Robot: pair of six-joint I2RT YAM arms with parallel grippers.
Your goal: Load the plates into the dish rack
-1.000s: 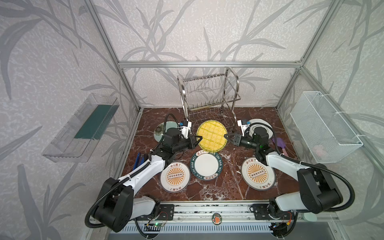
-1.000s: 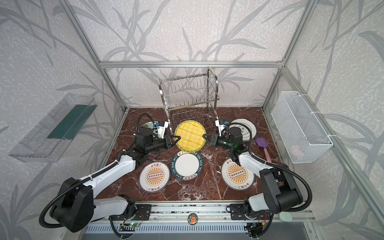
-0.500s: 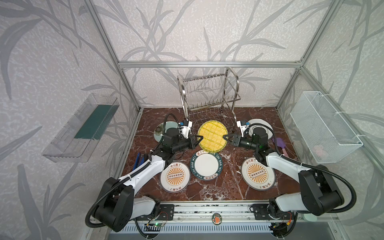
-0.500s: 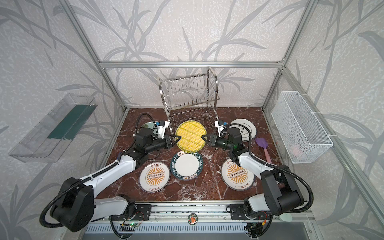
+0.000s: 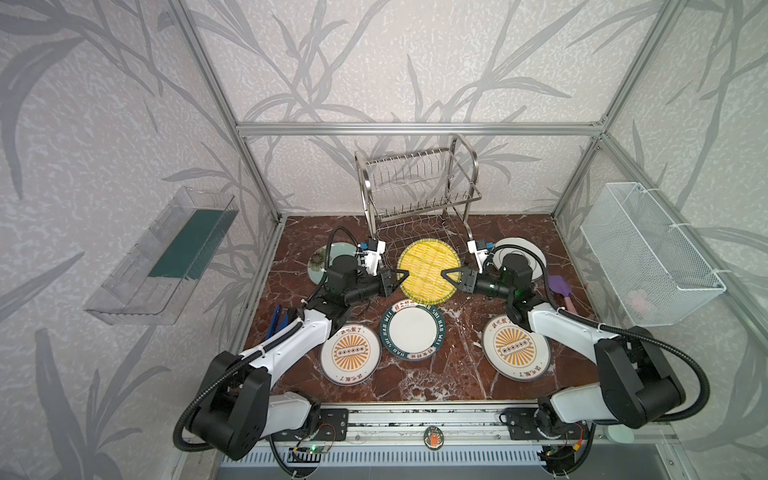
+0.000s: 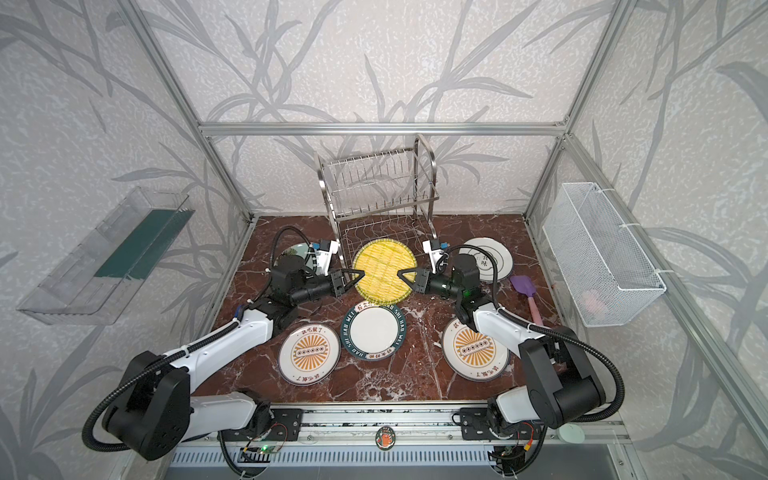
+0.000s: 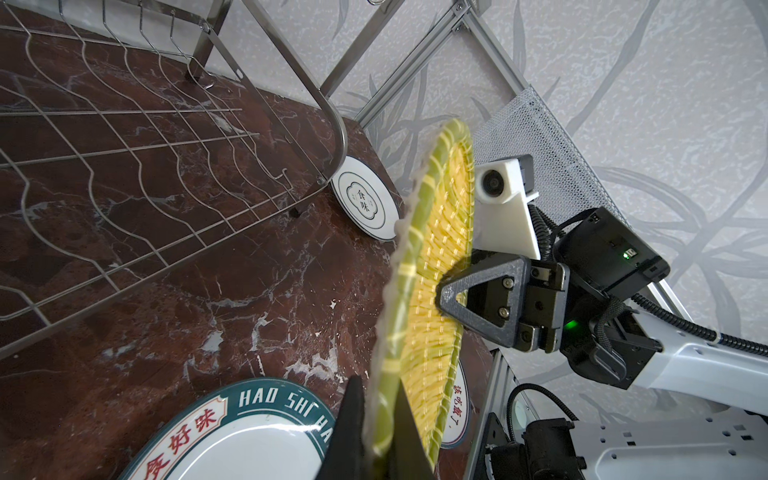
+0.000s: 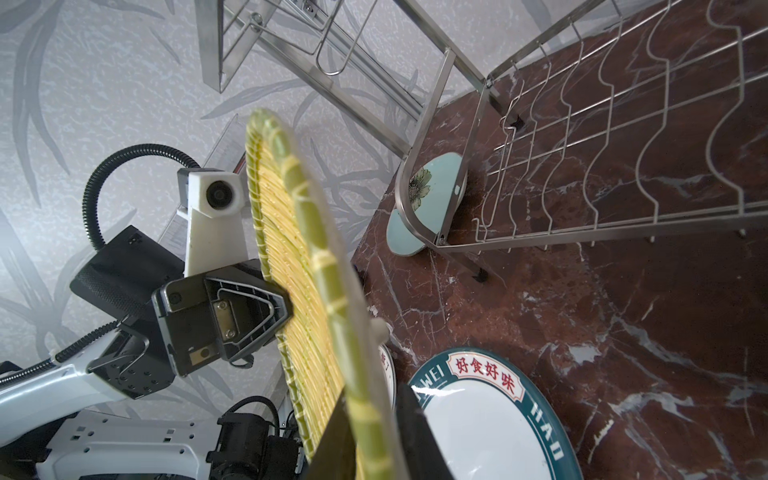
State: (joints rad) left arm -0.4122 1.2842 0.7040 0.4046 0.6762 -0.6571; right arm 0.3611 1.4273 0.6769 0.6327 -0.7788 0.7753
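The yellow ribbed plate [image 5: 428, 270] [image 6: 384, 270] hangs tilted above the table, just in front of the dish rack [image 5: 415, 187] [image 6: 374, 187]. My left gripper [image 5: 402, 275] [image 7: 379, 399] is shut on its left rim. My right gripper [image 5: 444, 274] [image 8: 372, 411] is closing on the opposite rim. On the table lie a green-rimmed plate [image 5: 412, 329], two sunburst plates [image 5: 350, 353] [image 5: 516, 347], a celadon flower plate [image 5: 320, 259] partly behind the left arm, and a white plate with a dark motif [image 5: 532, 253] partly behind the right arm.
A purple spatula [image 5: 561, 291] lies at the right of the table. The white mesh basket [image 5: 648, 253] hangs on the right wall and the clear tray [image 5: 166, 253] on the left wall. A blue tool [image 5: 276, 322] lies by the left edge.
The right gripper's jaws widened and are now closing on the yellow plate's right rim. The plate and the left gripper have barely moved.
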